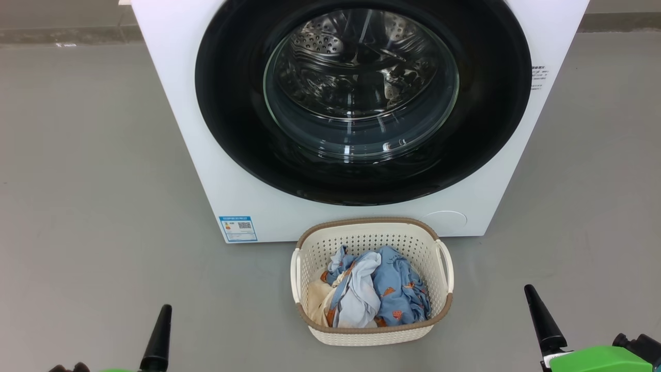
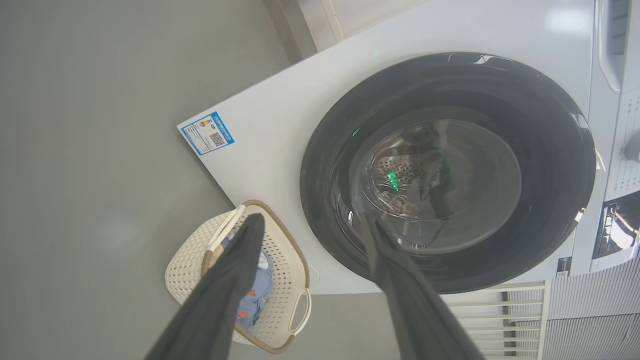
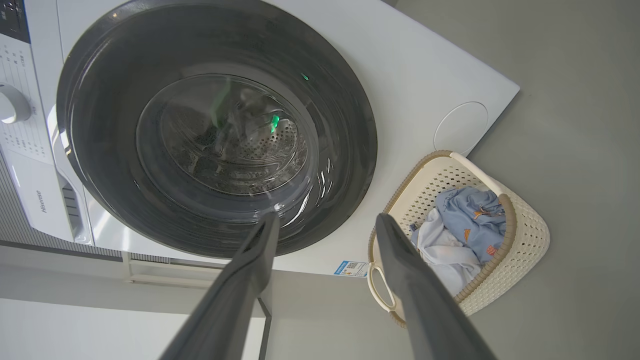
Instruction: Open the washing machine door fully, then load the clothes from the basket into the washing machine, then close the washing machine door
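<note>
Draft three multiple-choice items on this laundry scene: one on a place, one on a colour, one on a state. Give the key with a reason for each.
1. Where does the basket stand relative to the washing machine?
A. on top of it
B. on the floor before it
C. inside it

2. What colour is the wide ring of the washing machine door?
A. white
B. black
C. red

3. How is the door?
A. shut
B. wide open
C. taken off

Key: 1 B, it sits on the grey floor at the machine's foot; 2 B, the ring is glossy black; 3 A, it lies flush against the front, with the drum seen through its glass.
</note>
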